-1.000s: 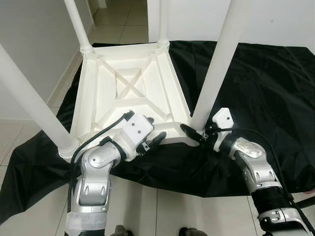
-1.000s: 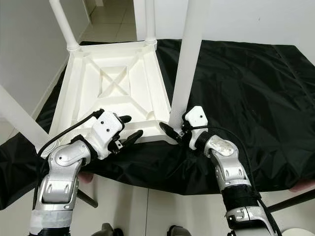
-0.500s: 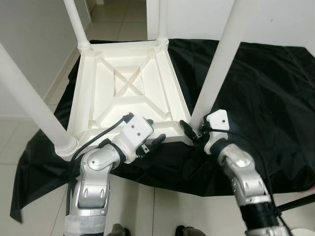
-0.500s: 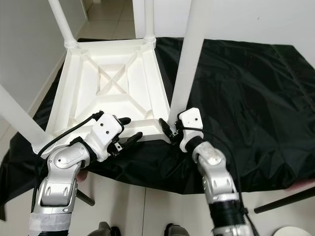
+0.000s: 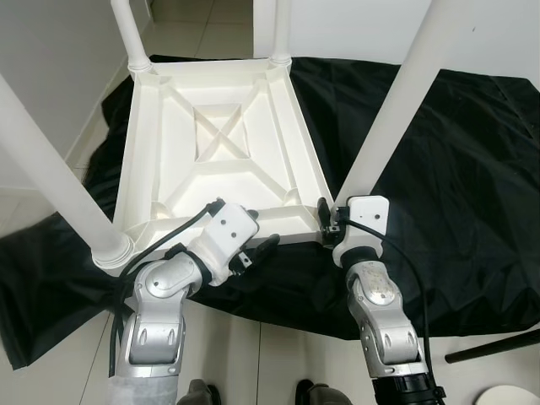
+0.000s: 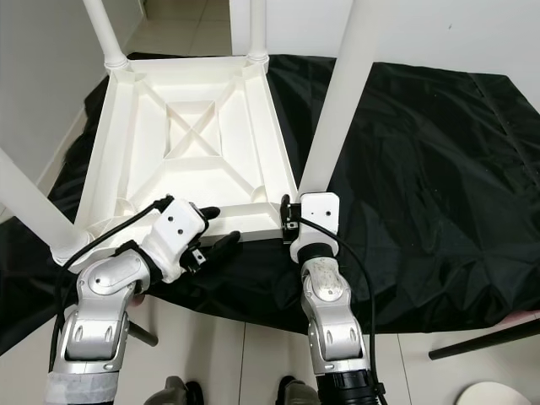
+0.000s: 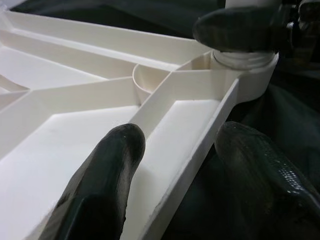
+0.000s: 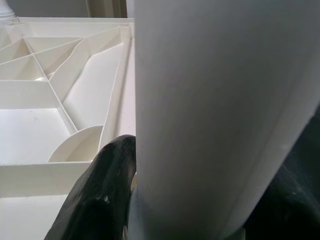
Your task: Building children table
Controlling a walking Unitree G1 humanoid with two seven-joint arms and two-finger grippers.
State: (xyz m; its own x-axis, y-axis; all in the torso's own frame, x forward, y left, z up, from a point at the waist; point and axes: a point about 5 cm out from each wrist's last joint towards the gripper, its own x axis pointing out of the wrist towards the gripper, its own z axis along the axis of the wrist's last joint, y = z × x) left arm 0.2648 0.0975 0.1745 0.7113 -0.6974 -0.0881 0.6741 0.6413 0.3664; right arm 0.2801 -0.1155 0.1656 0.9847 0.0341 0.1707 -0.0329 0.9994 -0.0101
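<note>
We saw the white plastic children's table [image 5: 211, 143] lying upside down on a black cloth [image 5: 456, 169] spread over a raised work table above the pale tiled floor [image 5: 278, 363], its ribbed underside facing up with a crossed brace in the middle panel. Four white legs rose from its corners: the near-left leg [image 5: 51, 173], the far-left leg [image 5: 128, 34], the far-right leg [image 5: 281, 29] and the near-right leg [image 5: 396, 105], which leaned up and to the right out of its corner socket. The left gripper [image 5: 253, 240] sat at the near edge of the table, toward the right corner, and its fingers were spread apart; in the left wrist view one finger [image 7: 107, 170] lay inside the frame above the underside while the other finger [image 7: 260, 170] stayed outside, over the cloth, so that the near rim ran between them without our seeing either one press on it. The right gripper [image 5: 327, 221] was at the base of the near-right leg, just above its socket. In the right wrist view that leg [image 8: 220, 115] stood directly between the two black fingers [image 8: 102, 195], one on the table side and one on the cloth side, both close against the round shaft; they looked pinched onto it. The two grippers were near each other along the same near edge, the left one to the left of the leg's socket. The tips of two dark shoes [image 5: 198, 393] showed on the tiles at the nearest edge of the scene.
</note>
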